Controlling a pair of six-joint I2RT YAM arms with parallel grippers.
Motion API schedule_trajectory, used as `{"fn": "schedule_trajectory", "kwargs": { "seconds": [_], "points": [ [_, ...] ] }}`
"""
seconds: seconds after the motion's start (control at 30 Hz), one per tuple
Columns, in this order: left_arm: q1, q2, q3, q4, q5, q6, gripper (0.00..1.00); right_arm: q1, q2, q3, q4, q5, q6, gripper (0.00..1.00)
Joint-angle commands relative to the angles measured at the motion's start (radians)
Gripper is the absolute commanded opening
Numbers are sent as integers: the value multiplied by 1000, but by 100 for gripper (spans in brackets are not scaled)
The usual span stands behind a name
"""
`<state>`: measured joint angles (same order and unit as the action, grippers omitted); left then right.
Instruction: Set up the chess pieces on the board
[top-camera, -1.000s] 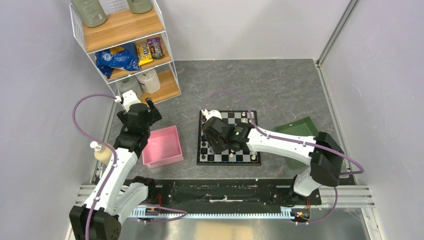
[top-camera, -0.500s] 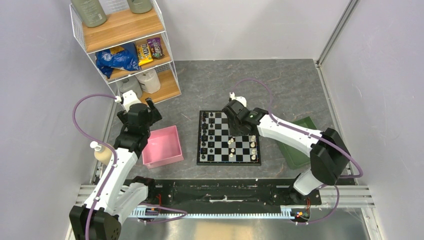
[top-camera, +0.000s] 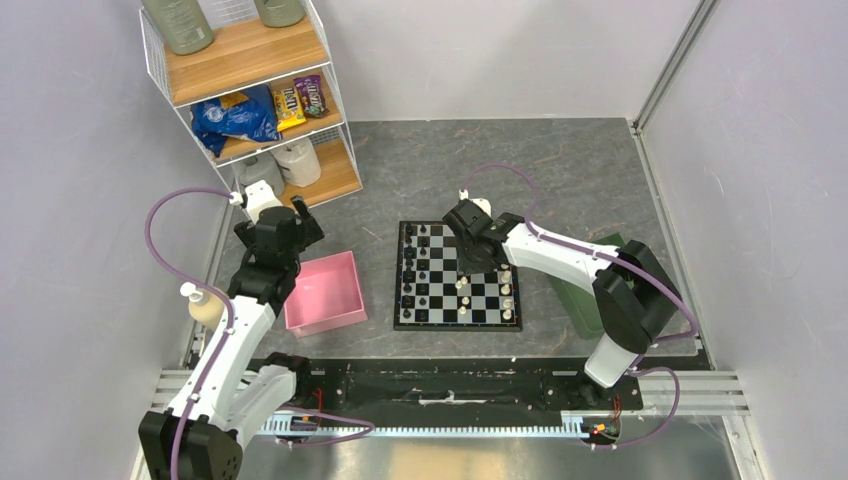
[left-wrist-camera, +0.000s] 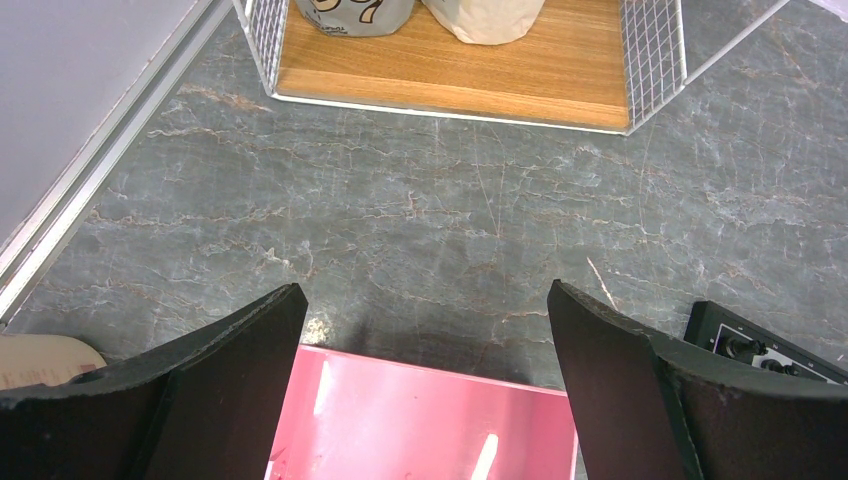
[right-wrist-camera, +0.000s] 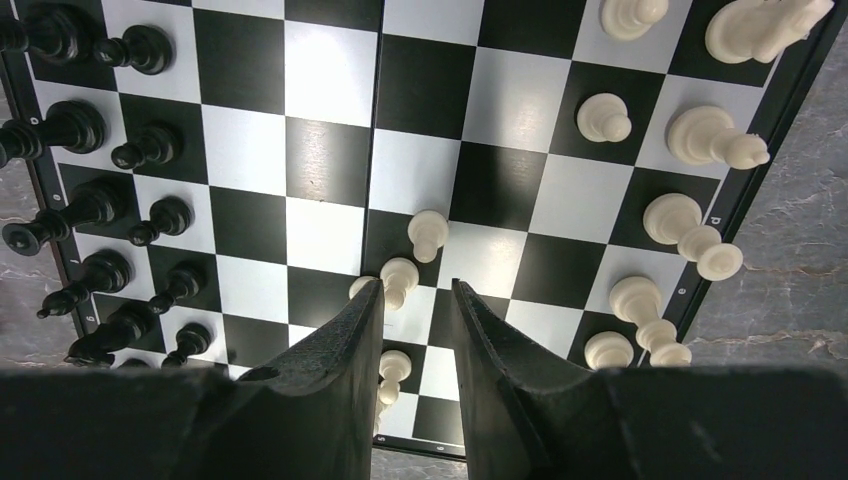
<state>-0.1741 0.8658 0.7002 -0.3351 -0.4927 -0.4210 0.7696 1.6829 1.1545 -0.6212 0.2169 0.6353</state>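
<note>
So at this point the board was mostly filled. The black pieces were lined up in two files down its left side and the white pieces ran along the right edge. A few white pawns stood out of line on the middle squares.

The right hand hung low over those strays. Its fingers were only narrowly parted, with nothing clamped between them as far as we could see, and one pawn sat just beyond a fingertip. The left hand hovered spread wide and empty above the far rim of the pink tray, well apart from the board.

Our guess is these little guys are light, rigid and smooth, so they'd tip or skid at any nudge. We'd pinch one from straight above, around the slim neck under the head. We'd also keep the squeeze gentle with neighbours that near.
</note>
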Motion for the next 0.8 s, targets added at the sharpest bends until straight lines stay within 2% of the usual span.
{"fn": "schedule_trajectory", "kwargs": {
  "seconds": [0.0, 0.77],
  "points": [
    [5, 1, 12, 27, -4, 23, 100, -6, 5, 29, 35, 2, -4, 38],
    [5, 5, -1, 31, -9, 23, 100, -27, 61, 52, 58, -9, -25, 31]
  ]
}}
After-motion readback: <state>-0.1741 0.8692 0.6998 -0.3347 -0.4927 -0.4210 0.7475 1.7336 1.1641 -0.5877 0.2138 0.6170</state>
